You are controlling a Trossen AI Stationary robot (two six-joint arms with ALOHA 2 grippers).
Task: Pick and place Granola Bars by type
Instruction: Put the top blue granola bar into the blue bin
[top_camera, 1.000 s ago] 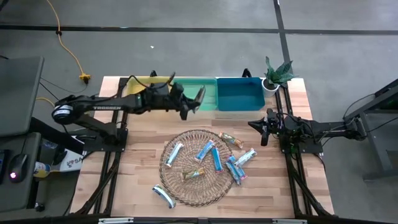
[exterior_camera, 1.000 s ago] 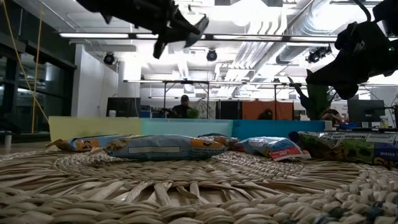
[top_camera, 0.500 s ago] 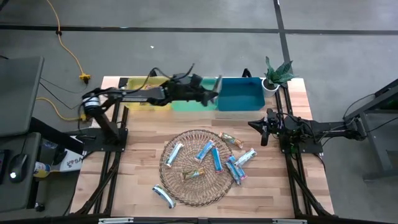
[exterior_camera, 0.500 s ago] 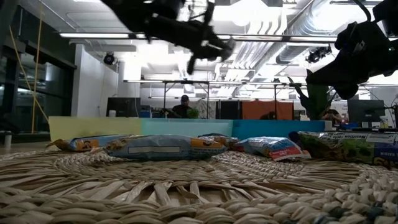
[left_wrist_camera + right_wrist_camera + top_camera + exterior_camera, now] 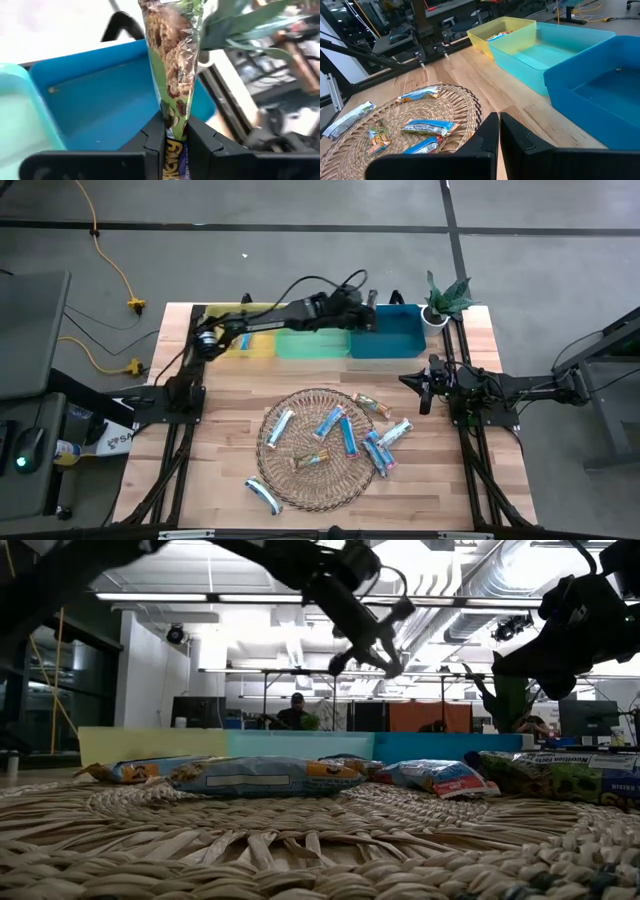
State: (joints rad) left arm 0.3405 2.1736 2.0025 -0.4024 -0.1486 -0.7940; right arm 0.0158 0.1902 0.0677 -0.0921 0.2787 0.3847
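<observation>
The wooden table carries three bins in a row along its far edge: a yellow bin on the left, a teal bin in the middle and a blue bin on the right, with a small potted plant just beside the blue one. Nearer the front lies a round woven wicker mat, bearing most of the Granola Bars in blue, silver-teal and orange-brown wrappers; one silver-teal bar lies just off the mat's front left edge, and another sits in the yellow bin in the right wrist view.

The left arm reaches from the table's left side across the bins, its left gripper above the blue bin. In the left wrist view its fingers pinch one end of a green-wrapped granola bar, which stands out past the fingertips over the bin's blue floor.

The right arm waits at the table's right edge, the right gripper near the mat, its fingers pressed together on nothing.
</observation>
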